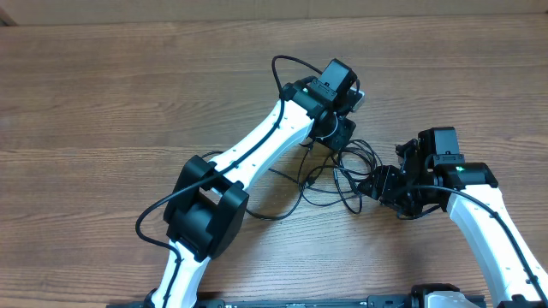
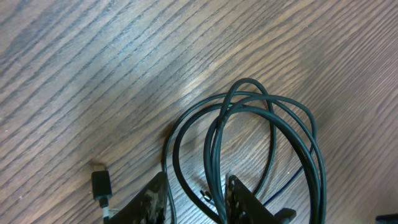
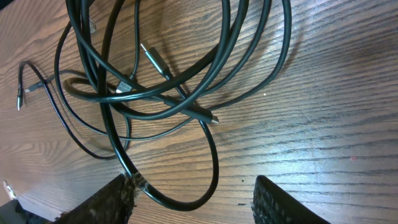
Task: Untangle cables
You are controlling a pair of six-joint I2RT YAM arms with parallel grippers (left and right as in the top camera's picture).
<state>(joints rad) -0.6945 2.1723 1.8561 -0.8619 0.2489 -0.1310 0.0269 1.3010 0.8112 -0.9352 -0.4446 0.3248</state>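
- Cables (image 1: 342, 175) lie tangled near mid-worktop (image 1: 103, 103), between both arms; open wood far and left.
- Left hand (image 2: 196, 186) partly spread, strands passing between its fingers.
- Right hand (image 3: 193, 183) spread wide, loop beside one finger.

Left arm (image 1: 257, 145) is standing extended diagonally from its base, wrist bending downward at the far end. Left gripper (image 2: 196, 202) is pointing at the surface, its fingers (image 2: 146, 202) sitting narrowly apart. Right arm (image 1: 471, 218) is angling inward. Right gripper (image 3: 196, 205) is holding its fingers wide apart.
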